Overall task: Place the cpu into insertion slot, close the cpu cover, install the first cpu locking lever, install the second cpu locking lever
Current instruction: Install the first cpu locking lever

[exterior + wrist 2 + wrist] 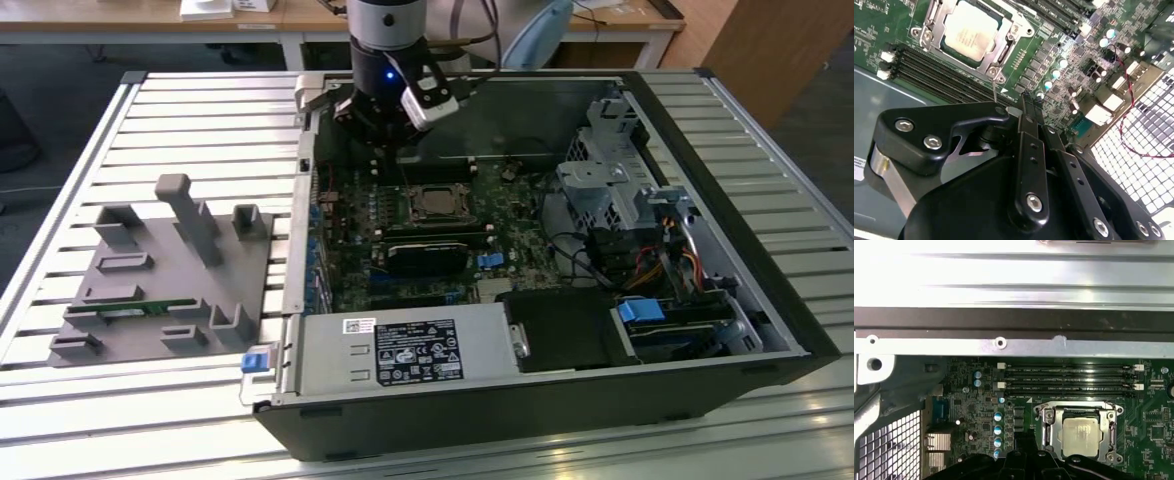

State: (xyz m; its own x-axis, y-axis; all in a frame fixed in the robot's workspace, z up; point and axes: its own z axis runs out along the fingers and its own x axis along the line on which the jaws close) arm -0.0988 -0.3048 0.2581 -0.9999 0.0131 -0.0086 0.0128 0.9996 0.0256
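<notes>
pale silvery square cpu [970, 34] seated under thin metal cpu cover [1004, 50]; light, fragile, press the frame edge only. black gripper [1026, 107] clenched, holding nothing.

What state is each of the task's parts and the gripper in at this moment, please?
cpu: seated in the insertion slot, metal top showing.
insertion slot: filled by the chip.
cpu cover: down, framing the chip in both wrist views.
gripper: above the board beside the socket, holding nothing visible; fingers appear together.
computer case: side open, board exposed.
</notes>
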